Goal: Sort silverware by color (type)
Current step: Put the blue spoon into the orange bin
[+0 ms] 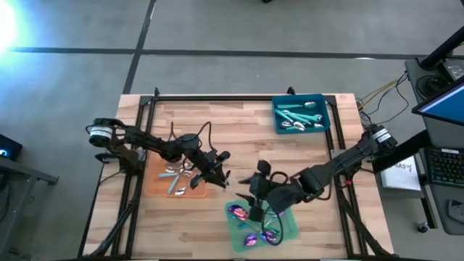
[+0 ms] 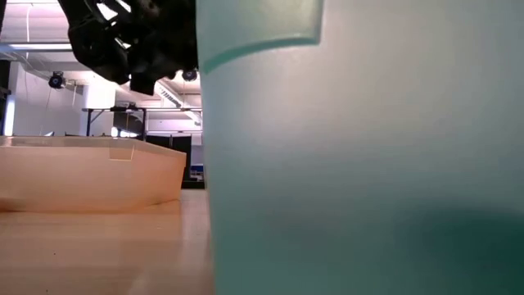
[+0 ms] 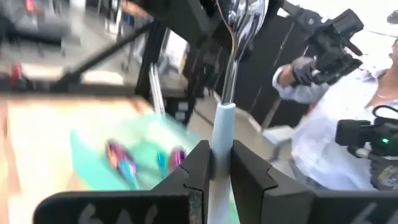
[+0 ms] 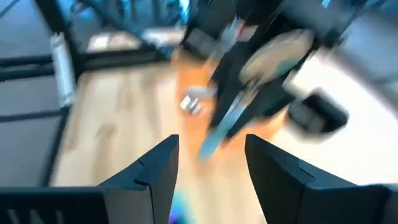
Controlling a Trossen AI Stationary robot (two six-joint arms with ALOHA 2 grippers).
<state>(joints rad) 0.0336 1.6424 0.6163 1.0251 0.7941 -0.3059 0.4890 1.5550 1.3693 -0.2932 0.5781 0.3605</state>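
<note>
Your left claw point(image 3: 214, 177) pinched a silver spoon point(image 3: 239, 25) by its pale handle, ready for the orange mat point(image 1: 156, 185) at nine o'clock; your right claw point(image 4: 208, 171) hung spread, empty.

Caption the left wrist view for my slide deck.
Left tool clamps a pale-blue-handled silver spoon upright.

Toward the upper right of my wooden table point(image 1: 217, 116) sits a teal bin point(image 1: 301, 114). An orange mat point(image 1: 161, 185) lies left of centre, a green mat point(image 1: 288, 225) at lower middle. At the right of my left wrist view stands a person point(image 3: 348, 118).
</note>
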